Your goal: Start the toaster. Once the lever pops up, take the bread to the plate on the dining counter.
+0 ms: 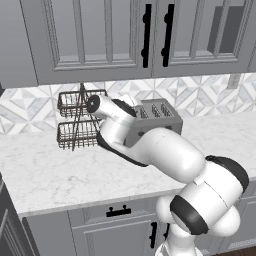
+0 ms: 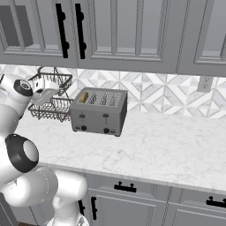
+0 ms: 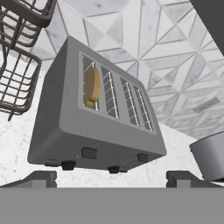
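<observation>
While the gripper (image 3: pixel 111 177) stands wide open and holds nothing, the toaster (image 3: pixel 94 113) fills the middle of the hand view just above the fingertips, its front facing down-frame. The left lever (image 3: pixel 89 153) sits nearest the left fingertip, so that is likely the one to press. The bread (image 3: pixel 91 87) sits in the leftmost slot, upper left of centre.

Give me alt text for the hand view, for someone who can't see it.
A silver-grey four-slot toaster sits tilted in frame on a white marble worktop, with a slice of bread down in its leftmost slot. The open end effector hangs in front of its levers, touching nothing, and a black wire basket rack stands to the left.
</observation>
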Controlling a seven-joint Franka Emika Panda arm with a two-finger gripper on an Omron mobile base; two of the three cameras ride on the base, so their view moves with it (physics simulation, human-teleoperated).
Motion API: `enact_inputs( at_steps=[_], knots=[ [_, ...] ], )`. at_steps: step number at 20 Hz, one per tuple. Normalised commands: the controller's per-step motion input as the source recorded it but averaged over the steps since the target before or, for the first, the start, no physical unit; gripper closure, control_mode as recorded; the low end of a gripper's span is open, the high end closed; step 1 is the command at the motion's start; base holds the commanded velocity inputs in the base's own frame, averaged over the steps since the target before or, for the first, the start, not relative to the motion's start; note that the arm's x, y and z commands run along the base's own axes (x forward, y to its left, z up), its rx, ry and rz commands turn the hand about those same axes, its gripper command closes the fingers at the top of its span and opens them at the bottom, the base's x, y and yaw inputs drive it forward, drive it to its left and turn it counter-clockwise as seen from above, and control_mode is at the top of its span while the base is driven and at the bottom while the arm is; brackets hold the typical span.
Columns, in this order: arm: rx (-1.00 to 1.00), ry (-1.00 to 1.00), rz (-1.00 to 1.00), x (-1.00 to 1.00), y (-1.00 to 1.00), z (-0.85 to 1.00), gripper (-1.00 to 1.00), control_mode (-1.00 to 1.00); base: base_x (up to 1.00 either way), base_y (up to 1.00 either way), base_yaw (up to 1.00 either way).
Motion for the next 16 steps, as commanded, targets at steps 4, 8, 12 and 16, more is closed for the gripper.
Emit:
enact_inputs(
  at_steps=[4, 8, 12, 16],
  knots=[
    [0.0, 0.0, 0.0, 0.0, 0.0, 0.0, -1.0, -1.0, 0.0, 0.0, 0.0],
    [0.0, 0.0, 0.0, 0.0, 0.0, 0.0, -1.0, -1.0, 0.0, 0.0, 0.0],
    [0.0, 0.0, 0.0, 0.0, 0.0, 0.0, -1.0, -1.0, 0.0, 0.0, 0.0],
    [0.0, 0.0, 0.0, 0.0, 0.0, 0.0, -1.0, -1.0, 0.0, 0.0, 0.0]
  ],
)
